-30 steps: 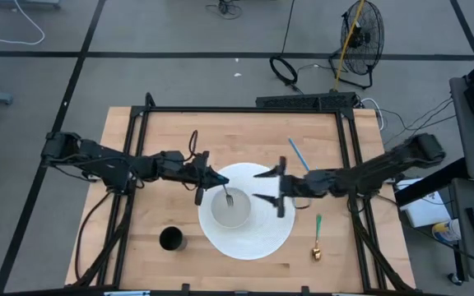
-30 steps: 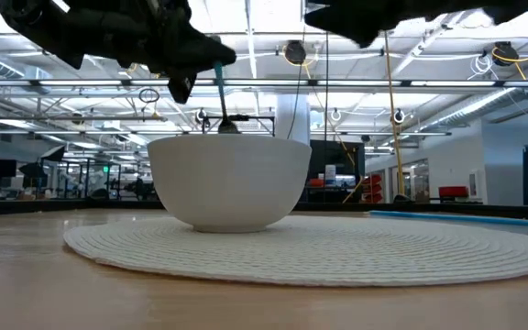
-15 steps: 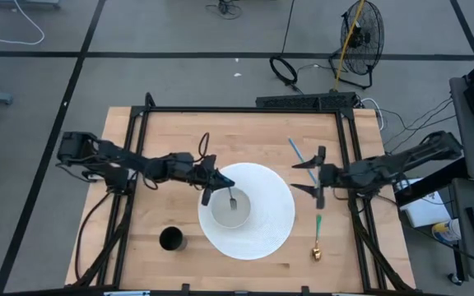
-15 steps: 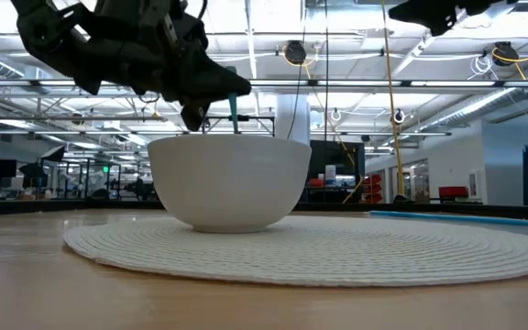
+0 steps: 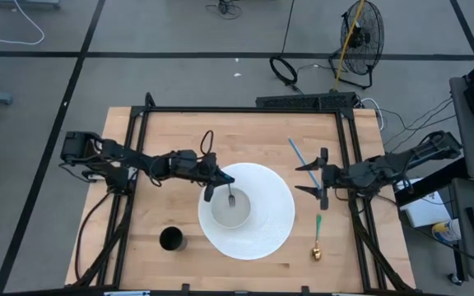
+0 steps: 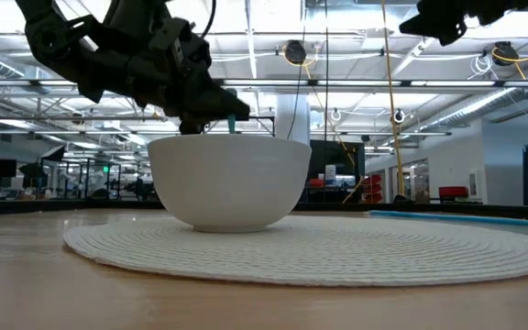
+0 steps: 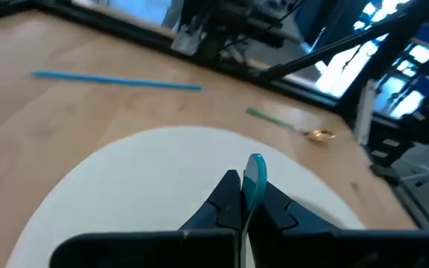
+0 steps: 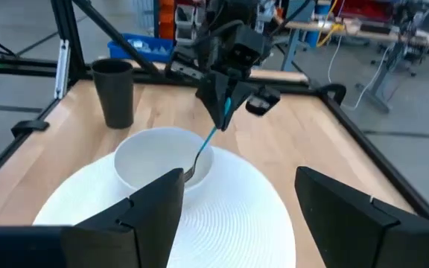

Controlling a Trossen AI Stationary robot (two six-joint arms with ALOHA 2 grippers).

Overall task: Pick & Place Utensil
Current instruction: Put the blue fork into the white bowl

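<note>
The fork (image 5: 230,196) has a slim teal handle and a metal head. It stands tilted in the white bowl (image 5: 230,208), head down against the inner floor, handle rising toward the left arm. In the right wrist view the fork (image 8: 207,145) runs from the bowl (image 8: 151,160) up to the clamping fingers, its handle tip pinched there.

The left gripper (image 5: 213,182) is pressed together on the upper end of the teal handle, just above the bowl's rim. In the left wrist view the two dark fingers (image 7: 226,201) meet around the handle, whose rounded tip projects between them. In the low view the same gripper (image 6: 211,108) hangs directly over the bowl (image 6: 229,181).

The bowl is smooth, round and glossy. It sits on a round white placemat (image 5: 271,215) of coiled woven cord; the ribbed spiral shows in the low view (image 6: 337,252). The placemat lies on a light wooden table (image 5: 171,140) with visible grain and a black metal frame.

The right gripper (image 5: 315,178) hovers beyond the placemat's right edge, its jaws spread wide and holding nothing.

A thin blue straw (image 5: 298,154) lies on the table near the right gripper. A spoon (image 5: 317,238) with a green handle and gold bowl lies nearer the table's front edge on the right. A black cylindrical cup (image 5: 170,239) stands upright to the left of the placemat.

No legible writing is visible.
</note>
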